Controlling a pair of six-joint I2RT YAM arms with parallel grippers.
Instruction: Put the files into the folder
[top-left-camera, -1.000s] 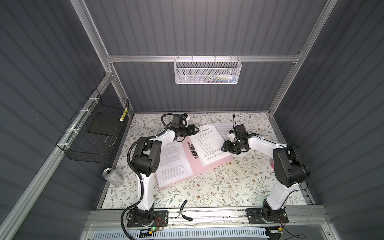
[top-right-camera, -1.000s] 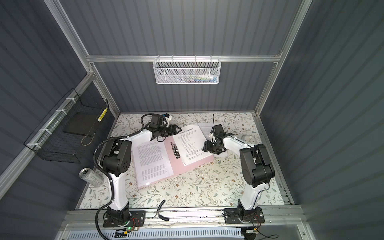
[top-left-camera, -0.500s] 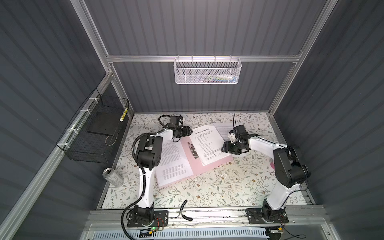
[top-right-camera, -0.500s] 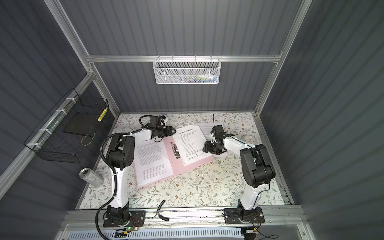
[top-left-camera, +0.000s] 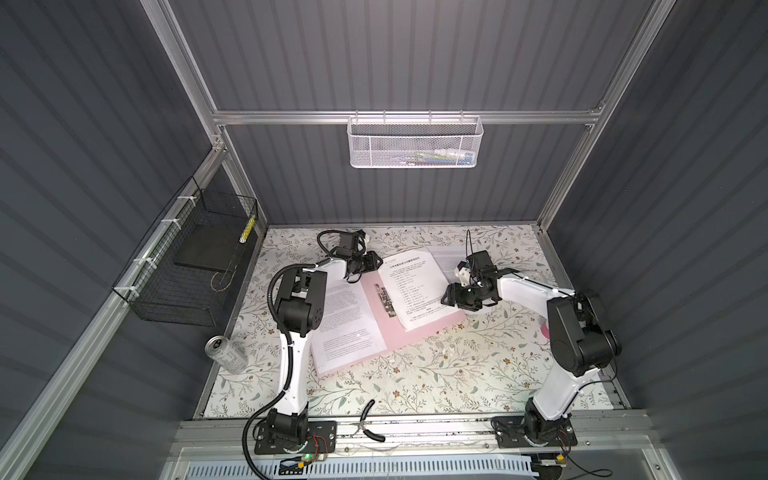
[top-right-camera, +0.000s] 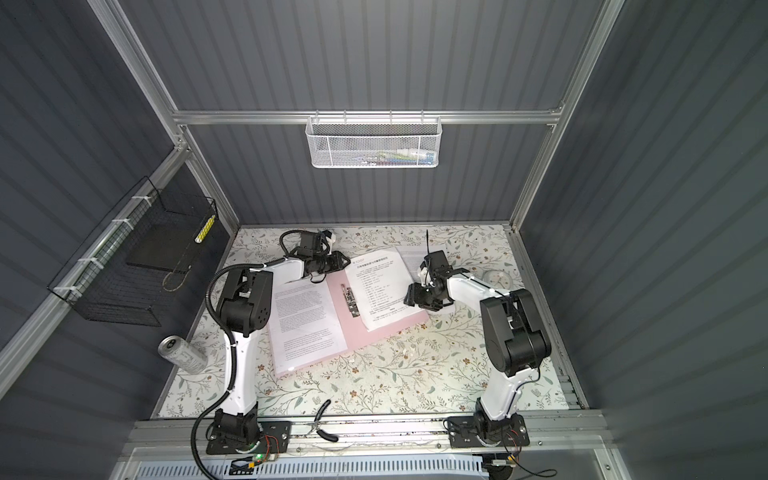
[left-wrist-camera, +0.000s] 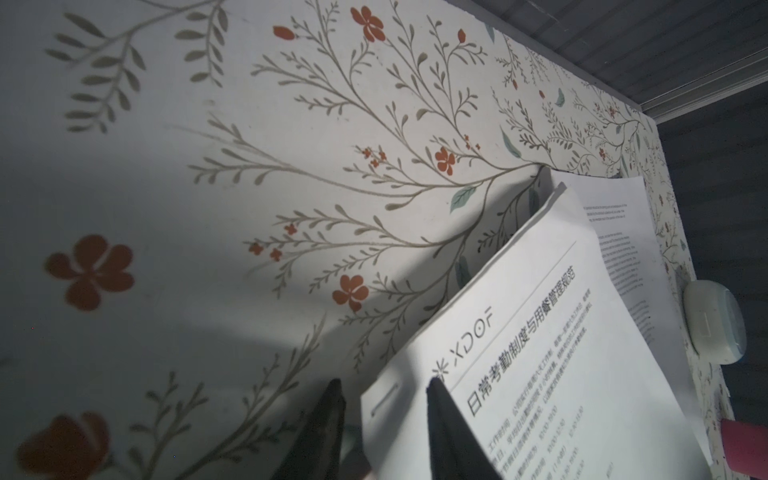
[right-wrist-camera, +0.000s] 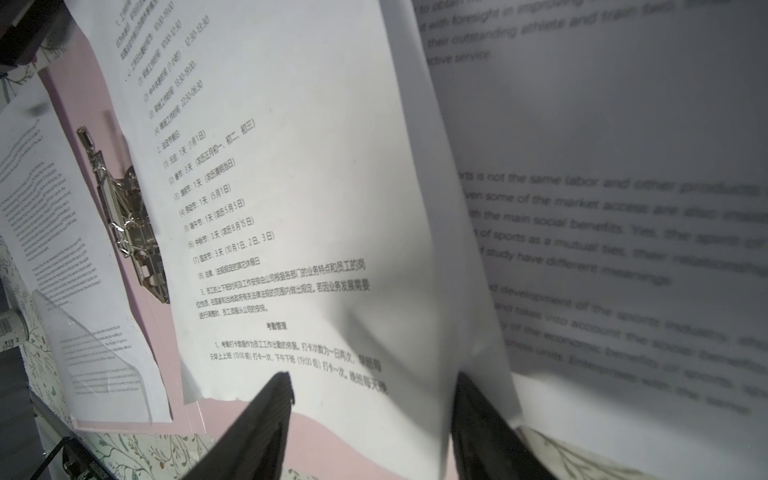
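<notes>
The pale pink folder (top-left-camera: 432, 329) (top-right-camera: 399, 325) lies open on the table, its silver clip (top-left-camera: 385, 300) (right-wrist-camera: 124, 216) along the spine. One of the files (top-left-camera: 345, 320) rests on its left half. A headed file (top-left-camera: 415, 286) (left-wrist-camera: 561, 353) (right-wrist-camera: 291, 166) lies on its right half. A third file (top-left-camera: 449, 259) (right-wrist-camera: 623, 166) sits behind it, partly off the folder. My left gripper (top-left-camera: 376, 261) (left-wrist-camera: 382, 382) is at the headed file's far left corner, jaws a little apart with that corner between them. My right gripper (top-left-camera: 451, 296) (right-wrist-camera: 370, 380) stands open astride the same file's right edge.
A drink can (top-left-camera: 226, 353) lies at the left table edge below a black wire basket (top-left-camera: 187, 266) on the side wall. Pliers (top-left-camera: 368, 419) rest on the front rail. A small white round case (top-right-camera: 496, 276) sits by the right arm. A white mesh basket (top-left-camera: 415, 141) hangs on the back wall.
My left gripper's jaws have narrowed around the headed file's corner, and the left arm has shifted slightly. The right arm has not moved, but the headed file has shifted slightly toward the clip.
</notes>
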